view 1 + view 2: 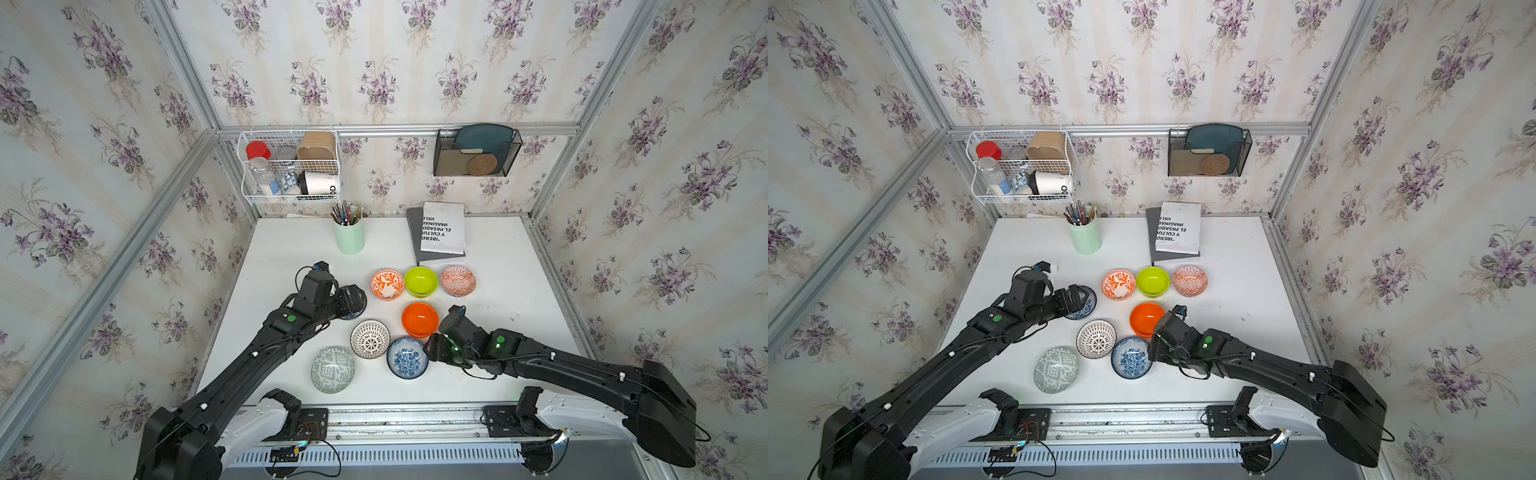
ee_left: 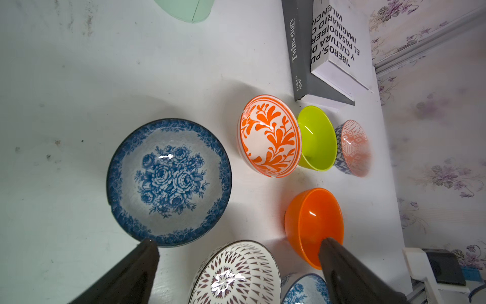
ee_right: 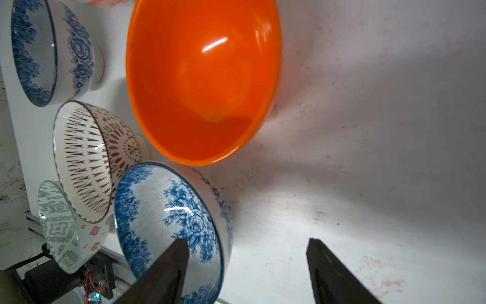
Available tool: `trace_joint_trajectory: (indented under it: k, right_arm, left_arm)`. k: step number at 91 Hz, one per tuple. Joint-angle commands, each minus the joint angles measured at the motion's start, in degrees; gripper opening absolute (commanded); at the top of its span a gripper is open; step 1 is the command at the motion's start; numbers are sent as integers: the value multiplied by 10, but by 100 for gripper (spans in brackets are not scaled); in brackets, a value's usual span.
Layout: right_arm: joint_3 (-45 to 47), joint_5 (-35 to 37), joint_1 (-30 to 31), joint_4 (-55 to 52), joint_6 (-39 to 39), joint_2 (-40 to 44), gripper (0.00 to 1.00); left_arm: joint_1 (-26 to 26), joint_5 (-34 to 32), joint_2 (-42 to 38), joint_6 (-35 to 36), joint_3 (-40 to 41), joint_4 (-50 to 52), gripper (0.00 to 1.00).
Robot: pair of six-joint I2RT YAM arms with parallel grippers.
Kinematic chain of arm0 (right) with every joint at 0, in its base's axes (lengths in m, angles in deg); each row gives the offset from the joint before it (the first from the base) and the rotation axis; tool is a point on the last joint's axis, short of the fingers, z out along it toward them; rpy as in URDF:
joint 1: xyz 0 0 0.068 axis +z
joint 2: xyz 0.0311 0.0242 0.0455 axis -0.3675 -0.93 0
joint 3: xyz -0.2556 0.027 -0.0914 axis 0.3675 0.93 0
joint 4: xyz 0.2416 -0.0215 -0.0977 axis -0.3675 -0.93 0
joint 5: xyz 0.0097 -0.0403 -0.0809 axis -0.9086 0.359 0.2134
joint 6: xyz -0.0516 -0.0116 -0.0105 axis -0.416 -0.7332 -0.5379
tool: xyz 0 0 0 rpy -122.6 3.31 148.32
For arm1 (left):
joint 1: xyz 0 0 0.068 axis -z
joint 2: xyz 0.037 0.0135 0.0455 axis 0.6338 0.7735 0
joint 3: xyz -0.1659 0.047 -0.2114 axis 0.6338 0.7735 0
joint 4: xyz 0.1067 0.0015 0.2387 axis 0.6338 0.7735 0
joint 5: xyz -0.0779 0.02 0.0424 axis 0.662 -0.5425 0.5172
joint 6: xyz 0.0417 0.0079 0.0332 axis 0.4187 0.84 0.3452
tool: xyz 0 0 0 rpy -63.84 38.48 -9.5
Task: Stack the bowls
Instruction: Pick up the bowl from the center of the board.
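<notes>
Book [image 2: 297, 65] spine: "Twins story"

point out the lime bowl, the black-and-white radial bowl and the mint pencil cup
lime bowl [image 1: 421, 280], in a top view, on its inner floor
black-and-white radial bowl [image 1: 370, 338], in a top view, on the star at its centre
mint pencil cup [image 1: 350, 240], in a top view, on its outer wall

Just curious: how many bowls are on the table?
8. Back row: leaf, lime, salmon. Middle: orange, plus blue-floral partly under the left arm. Front: radial, grey-green, another blue-floral.
</notes>
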Motion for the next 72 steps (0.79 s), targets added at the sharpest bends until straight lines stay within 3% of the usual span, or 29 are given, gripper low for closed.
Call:
trace_joint_trajectory:
  k: [1, 72]
  right_arm:
    - [4, -8, 4, 29, -2, -8, 76]
    - [-50, -19, 52, 40, -15, -117, 56]
  left_arm:
    - [0, -12, -25, -21, 16, -1, 99]
    - [0, -17, -14, -20, 7, 3, 99]
